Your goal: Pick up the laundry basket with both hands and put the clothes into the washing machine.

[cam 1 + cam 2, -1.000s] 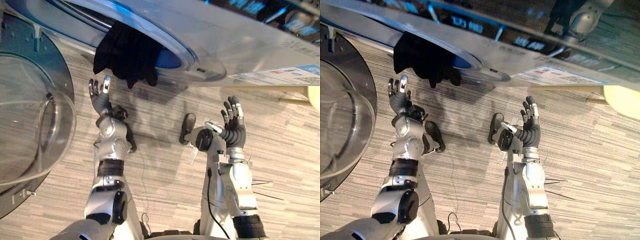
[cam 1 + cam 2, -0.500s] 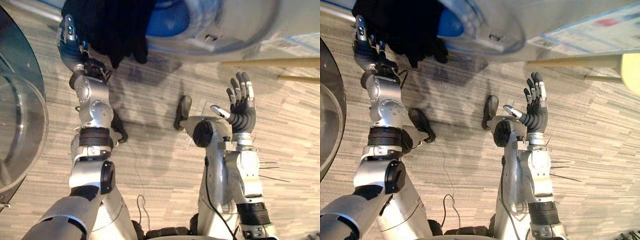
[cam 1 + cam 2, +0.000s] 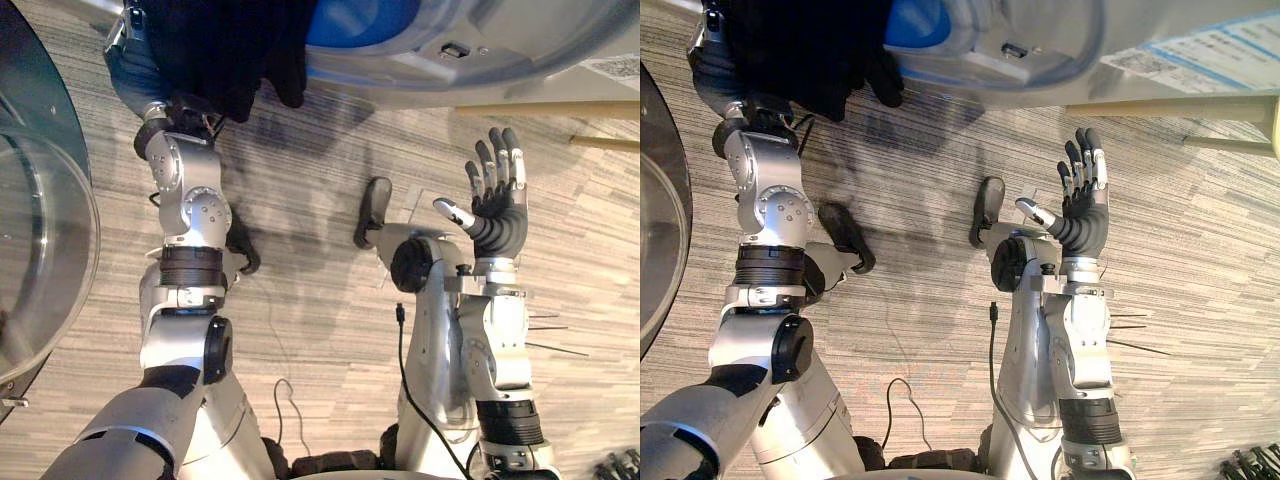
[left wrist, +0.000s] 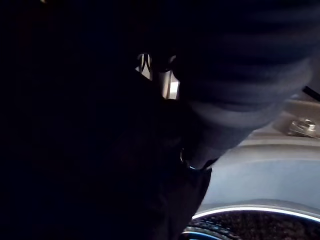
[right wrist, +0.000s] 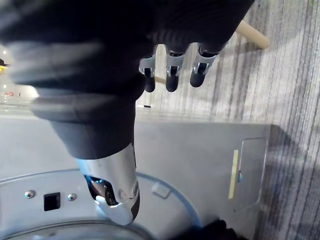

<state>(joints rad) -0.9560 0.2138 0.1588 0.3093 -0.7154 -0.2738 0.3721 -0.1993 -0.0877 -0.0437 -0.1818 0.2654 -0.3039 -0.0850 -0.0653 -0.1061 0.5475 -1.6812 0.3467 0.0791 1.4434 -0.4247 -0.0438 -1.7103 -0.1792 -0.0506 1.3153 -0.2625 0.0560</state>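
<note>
Left hand: raised into the dark garment at the drum mouth, buried in cloth; grasping or released cannot be told.
Right hand: released, fingers straight and spread, held above the floor, well apart from the cloth, carrying nothing.
Dark garment: draped over the rim of the opening, partly inside, a good part hanging out toward the floor.
Washing machine: opening wide, round glass door swung aside to the robot's left.
Risk 1: likely slide back out onto the floor if withdrawn from before being pushed past the rim; hanging part heavy enough to drag the rest.
Risk 2: possible snag on the left hand, pulling cloth out with it.
Risk 3: hem left over the rim, trapped by the door on closing.
</note>
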